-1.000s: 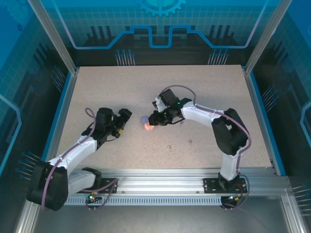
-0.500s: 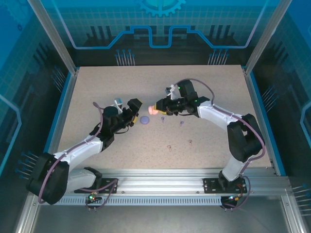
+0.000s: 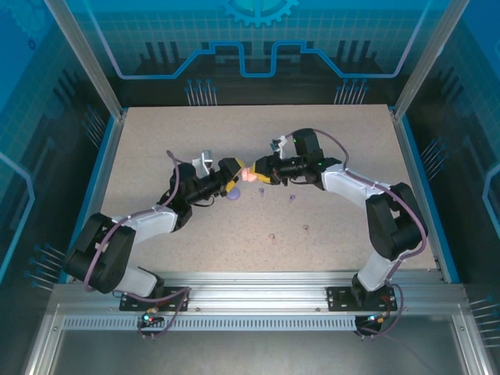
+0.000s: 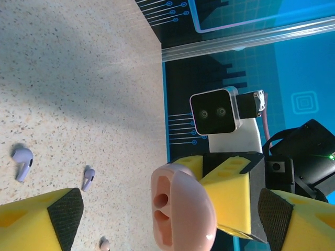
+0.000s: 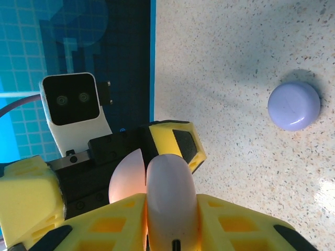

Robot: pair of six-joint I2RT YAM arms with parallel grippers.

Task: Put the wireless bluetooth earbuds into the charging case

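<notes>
With your right gripper (image 5: 170,219) pinching the pink case (image 5: 167,180) and left gripper (image 4: 170,209) spread, grasp the likely slippery case, six o'clock in your left wrist view.

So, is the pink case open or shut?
Open: the pink case has its lid swung apart from the base, with two empty sockets showing.

A pink charging case (image 4: 180,209) hangs open above the middle of the table (image 3: 156,141), its two sockets showing. A closed lavender case (image 5: 294,105) lies on the table close by. Two lavender earbuds (image 3: 261,191) (image 3: 292,198) lie beside it. Two pink earbuds (image 3: 272,236) (image 3: 306,229) lie nearer the front edge.
</notes>
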